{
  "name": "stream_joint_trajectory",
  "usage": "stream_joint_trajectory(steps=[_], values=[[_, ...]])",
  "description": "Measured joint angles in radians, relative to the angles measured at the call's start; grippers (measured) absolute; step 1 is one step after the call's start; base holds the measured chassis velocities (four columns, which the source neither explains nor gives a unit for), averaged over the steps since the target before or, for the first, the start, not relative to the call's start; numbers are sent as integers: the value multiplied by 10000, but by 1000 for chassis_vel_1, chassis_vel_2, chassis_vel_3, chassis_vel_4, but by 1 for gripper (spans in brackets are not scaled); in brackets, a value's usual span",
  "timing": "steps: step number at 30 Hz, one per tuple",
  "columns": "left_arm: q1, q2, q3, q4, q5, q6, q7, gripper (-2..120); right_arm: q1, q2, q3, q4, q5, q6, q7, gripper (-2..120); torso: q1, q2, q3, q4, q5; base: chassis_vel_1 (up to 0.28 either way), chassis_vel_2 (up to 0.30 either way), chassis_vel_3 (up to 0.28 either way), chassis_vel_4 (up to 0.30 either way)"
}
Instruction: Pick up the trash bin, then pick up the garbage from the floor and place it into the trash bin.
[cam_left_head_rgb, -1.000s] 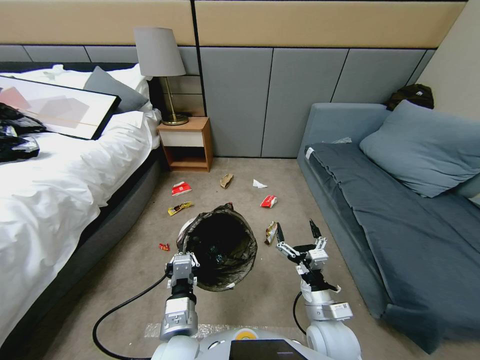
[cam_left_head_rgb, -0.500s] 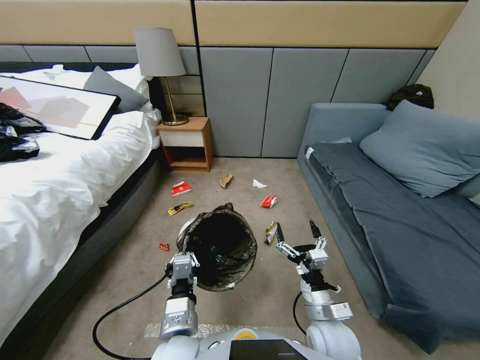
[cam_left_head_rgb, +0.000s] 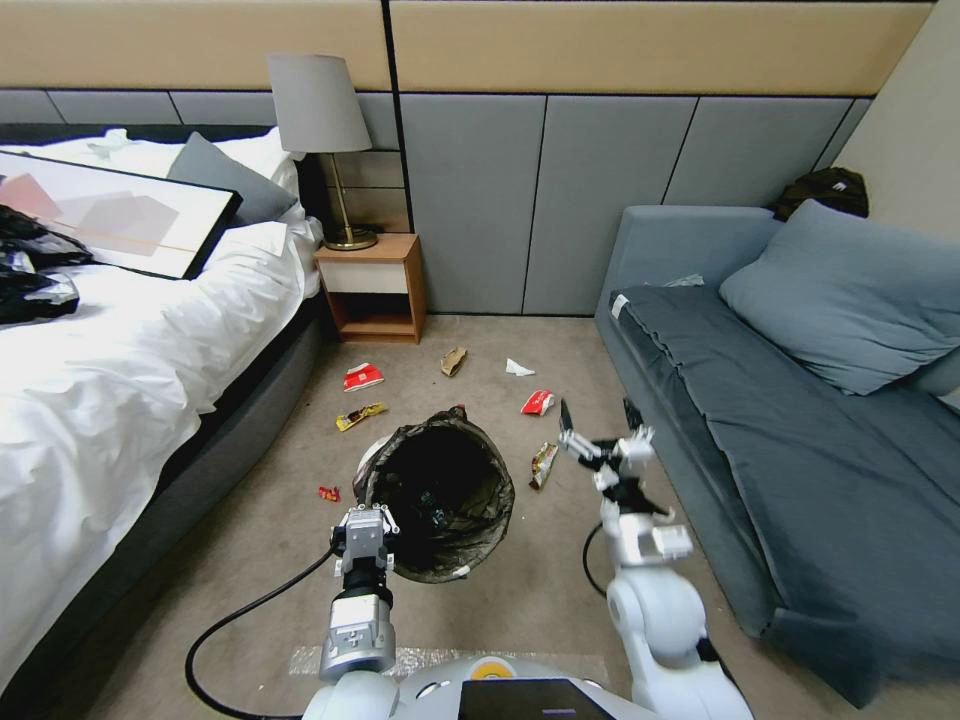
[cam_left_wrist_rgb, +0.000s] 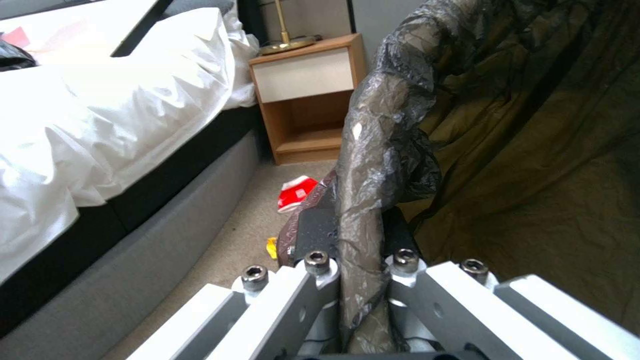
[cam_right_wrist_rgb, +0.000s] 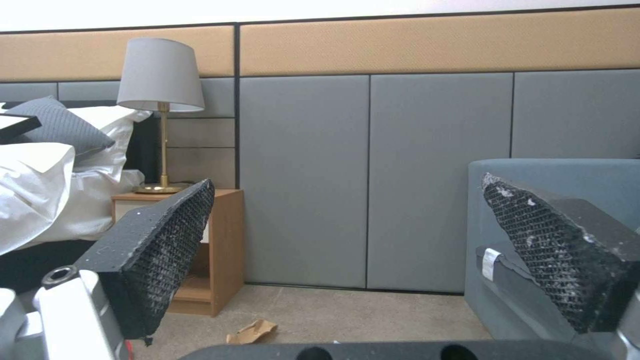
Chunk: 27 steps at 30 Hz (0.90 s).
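Note:
The trash bin, white with a dark bag liner, hangs tilted in front of me, its mouth facing up. My left gripper is shut on its near rim; the left wrist view shows that gripper pinching the liner-covered rim. My right gripper is open in the air right of the bin, beyond a crumpled wrapper. In the right wrist view its fingers stand wide apart, nothing between them. More garbage lies on the carpet: red wrappers, a yellow wrapper, a brown scrap, a white scrap.
The bed runs along the left and the grey sofa along the right, leaving a carpet strip between them. A wooden nightstand with a lamp stands at the far wall. A small red scrap lies left of the bin.
My right arm has stretched forward, carrying the open gripper away from me and past the crumpled wrapper. The left gripper and the bin have stayed put.

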Motion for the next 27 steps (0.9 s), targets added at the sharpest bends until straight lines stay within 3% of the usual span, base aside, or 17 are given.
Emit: stream_joint_trajectory(steps=[2, 3, 12, 19, 27], values=[[2, -2, -96, -29, -33, -15, 24, 0, -4, -1, 1, 0, -4, 1, 0, 100, 0, 0, 0, 0, 0, 0, 0, 0, 0], [9, -15, -598, -199, -173, -102, 106, 0, -23, 3, 9, 1, -20, 11, -1, 100, 0, 0, -1, 5, 6, 0, 0, 0, 0], [18, -14, -878, -304, -358, -157, 161, 0, 230, -223, -76, -225, 167, -85, 55, 100, -1, 0, -1, 2, 1, 0, 0, 0, 0], [74, -48, -1028, -390, -336, -222, 152, 0, 1357, -910, -448, -1769, 1078, -1046, 500, 100, -1, 0, -1, 5, 3, 0, 0, 0, 0], [115, -92, -1097, -393, -313, -259, 145, 0, 2575, -1167, -807, -3155, 1808, -1896, 788, 100, -1, 0, -1, 4, 3, 0, 0, 0, 0]])
